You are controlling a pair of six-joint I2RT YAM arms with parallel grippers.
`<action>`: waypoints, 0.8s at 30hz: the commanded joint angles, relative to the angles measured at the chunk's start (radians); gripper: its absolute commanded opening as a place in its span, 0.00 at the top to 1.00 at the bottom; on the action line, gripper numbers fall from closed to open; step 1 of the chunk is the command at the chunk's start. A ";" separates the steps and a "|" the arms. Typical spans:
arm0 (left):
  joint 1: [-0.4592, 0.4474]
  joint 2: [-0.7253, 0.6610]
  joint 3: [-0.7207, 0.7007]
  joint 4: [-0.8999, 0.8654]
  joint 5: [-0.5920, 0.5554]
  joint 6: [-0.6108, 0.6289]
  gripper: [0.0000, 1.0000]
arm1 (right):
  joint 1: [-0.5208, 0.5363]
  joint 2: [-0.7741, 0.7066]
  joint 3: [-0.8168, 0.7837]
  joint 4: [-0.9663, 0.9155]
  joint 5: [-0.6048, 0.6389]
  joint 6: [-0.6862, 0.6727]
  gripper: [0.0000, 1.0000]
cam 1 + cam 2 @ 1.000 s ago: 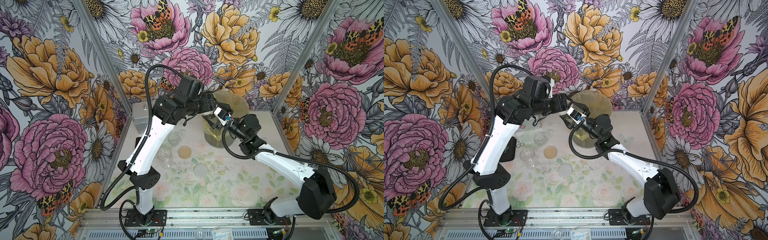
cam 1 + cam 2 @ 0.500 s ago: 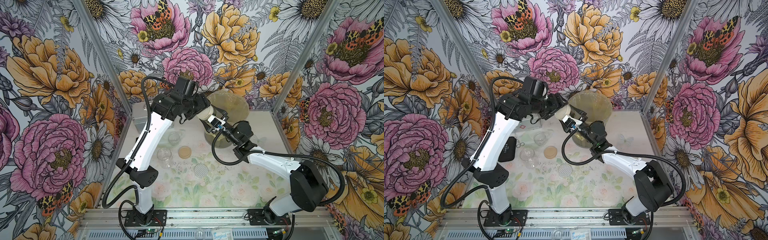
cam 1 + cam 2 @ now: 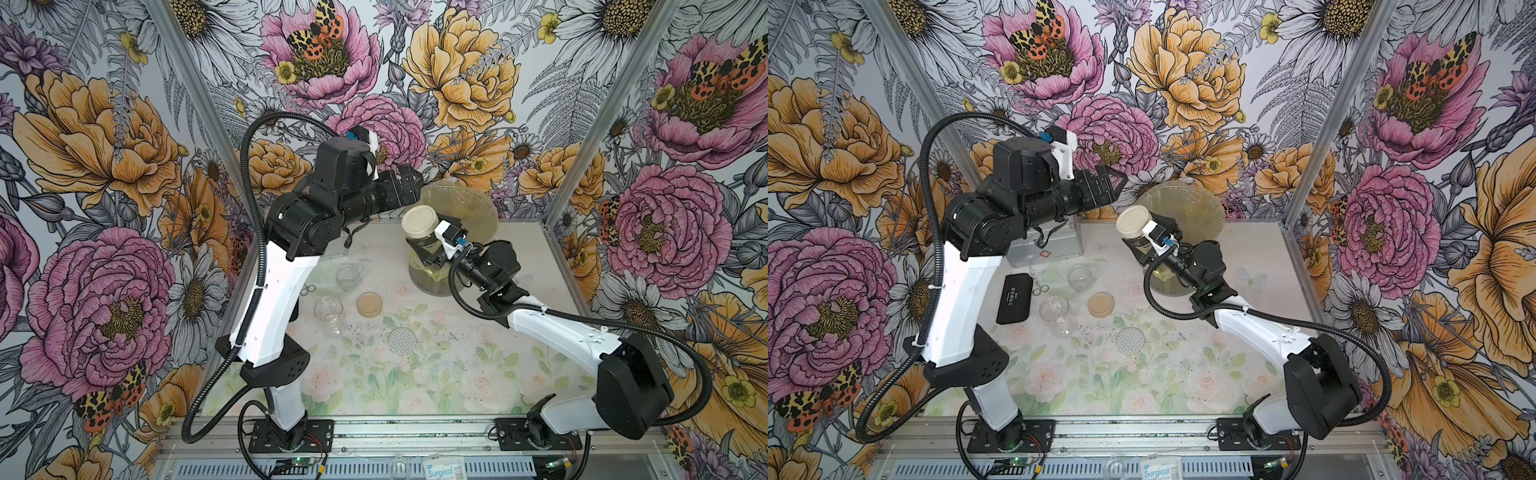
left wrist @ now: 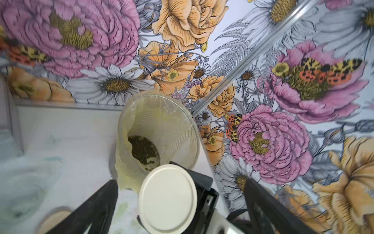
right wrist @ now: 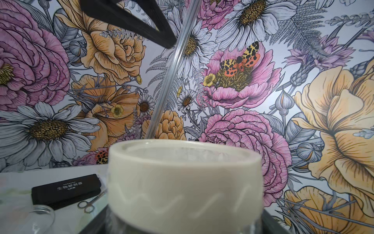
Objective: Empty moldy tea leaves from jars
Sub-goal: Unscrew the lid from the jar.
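The jar [image 5: 255,228] is cut off by the picture's edge, its lid [image 5: 184,182] blurred.

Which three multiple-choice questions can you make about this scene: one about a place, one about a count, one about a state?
1. Where is the lidded jar?
A. In the right gripper
B. In the left gripper
C. On the table

2. How many lidless jars stand on the table?
A. One
B. Two
C. Three

3. How is the left gripper?
A. Shut on the lidded jar
B. Shut on a lidless jar
C. Open

Answers:
1 A: the right gripper's fingers grip the glass, off the table.
2 B: both top views show two open jars standing there, no more.
3 C: its jaws stand wide apart, either side of the lid, in the left wrist view.
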 commanded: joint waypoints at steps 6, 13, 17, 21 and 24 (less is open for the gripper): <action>0.029 -0.167 -0.282 0.055 0.428 0.677 0.01 | -0.085 -0.152 0.082 -0.278 -0.306 0.182 1.00; 0.074 -0.123 -0.314 0.034 0.608 0.762 0.01 | -0.090 -0.196 0.131 -0.425 -0.385 0.136 1.00; 0.086 -0.063 -0.267 0.034 0.698 0.741 0.01 | -0.089 -0.193 0.130 -0.420 -0.422 0.136 1.00; 0.094 -0.034 -0.262 0.035 0.794 0.706 0.01 | -0.088 -0.196 0.123 -0.397 -0.410 0.136 1.00; 0.096 -0.034 -0.291 0.034 0.830 0.688 0.01 | -0.089 -0.192 0.126 -0.381 -0.402 0.136 1.00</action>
